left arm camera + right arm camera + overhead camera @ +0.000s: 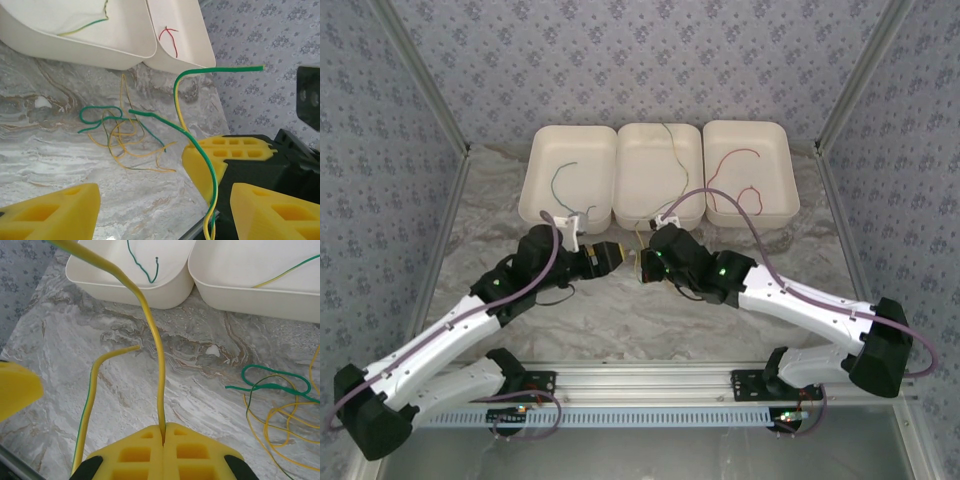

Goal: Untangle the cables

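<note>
Cables: loose green-and-yellow tangle (125, 135) on the table, centre-left of the left wrist view, just below the white trays (660, 126), which hold single green, yellow and red strands. Right gripper (163, 426): fingers clenched on one yellow-green cable (150, 325). Left gripper (165, 192): fingers spread, grasping nothing. Risk: if the held cable is snagged in the tangle, lifting it would likely drag the knot along, or the thin strand could slip free.
</note>
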Robot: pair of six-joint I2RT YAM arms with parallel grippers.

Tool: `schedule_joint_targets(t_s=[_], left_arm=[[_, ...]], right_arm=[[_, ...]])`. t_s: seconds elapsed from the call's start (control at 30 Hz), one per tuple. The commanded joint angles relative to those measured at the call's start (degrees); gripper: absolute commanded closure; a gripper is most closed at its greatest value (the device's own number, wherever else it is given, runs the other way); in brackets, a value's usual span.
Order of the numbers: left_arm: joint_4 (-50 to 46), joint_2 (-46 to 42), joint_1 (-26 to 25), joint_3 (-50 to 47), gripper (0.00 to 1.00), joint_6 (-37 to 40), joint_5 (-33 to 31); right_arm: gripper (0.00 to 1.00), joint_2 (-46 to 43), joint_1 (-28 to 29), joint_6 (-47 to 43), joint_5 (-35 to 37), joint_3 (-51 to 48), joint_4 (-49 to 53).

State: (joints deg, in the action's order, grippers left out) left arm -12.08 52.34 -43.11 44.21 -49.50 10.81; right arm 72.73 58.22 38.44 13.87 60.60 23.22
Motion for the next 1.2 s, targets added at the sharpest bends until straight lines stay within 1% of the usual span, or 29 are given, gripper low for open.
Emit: schedule_joint_targets(t_s=[0.0,0.07,0.2,0.3,0.33,0.43,0.5,0.57,0.6,0.67,0.7,0.8,0.9,1.03,1.1,1.17], left_arm=[[7.3,0.8,0.4,-1.8,0.3,-4.2,1.6],[10.6,1.6,0.3,-2.9,0.3,-7.0,1.8],[15.8,3.8,-0.6,-4.3,0.31,-16.0,1.3],[15.8,4.4,-2.0,-5.1,0.34,-22.4,-2.0],[17.2,4.5,-2.4,-5.9,0.34,-23.9,-3.0],[19.5,4.7,-2.8,-6.6,0.35,-26.3,-4.6],[19.2,5.4,-2.8,-5.8,0.39,-26.4,-5.1],[19.8,6.0,-2.8,-5.5,0.51,-26.7,-5.3],[20.2,6.2,-2.8,-5.5,0.64,-26.9,-5.5],[20.0,5.6,-2.9,-5.9,0.96,-27.1,-6.6],[19.5,4.8,-3.0,-6.3,1.0,-27.0,-7.6],[17.3,0.7,-3.5,-8.3,1.0,-26.7,-10.7],[15.2,-3.3,-3.9,-10.6,1.0,-26.7,-12.0],[13.7,-8.1,-6.2,-15.3,1.0,-28.6,-16.0],[14.9,-9.7,-8.4,-18.1,1.0,-31.0,-19.2],[17.3,-10.0,-11.6,-20.8,1.0,-34.1,-23.9]], right_arm=[[1.0,-0.4,1.1,-1.9,1.8,1.2,1.1],[1.0,-0.2,1.5,-1.9,2.3,0.9,0.5],[1.0,0.5,2.2,-4.0,3.3,0.6,-0.8],[1.0,0.8,2.5,-4.2,3.8,0.4,-1.7],[1.0,0.9,2.6,-4.2,3.7,0.3,-2.0],[1.0,1.2,3.2,-4.3,3.6,0.3,-2.5],[1.0,1.3,3.6,-4.3,3.7,0.3,-2.6],[1.0,1.2,3.7,-4.1,4.1,0.2,-2.5],[1.0,1.0,3.9,-4.0,4.4,0.1,-2.6],[1.0,0.5,3.9,-3.6,5.5,-0.2,-2.3],[1.0,0.1,3.9,-3.3,6.3,-0.4,-1.9],[1.0,-1.6,2.5,-0.9,8.0,-1.4,-0.4],[1.0,-4.7,-0.9,1.4,7.0,-4.3,-3.1],[1.0,-9.1,-6.1,4.2,4.5,-8.6,-11.8],[1.0,-10.6,-8.0,5.8,3.9,-10.5,-18.0],[1.0,-11.4,-9.3,8.9,4.1,-13.2,-25.2]])
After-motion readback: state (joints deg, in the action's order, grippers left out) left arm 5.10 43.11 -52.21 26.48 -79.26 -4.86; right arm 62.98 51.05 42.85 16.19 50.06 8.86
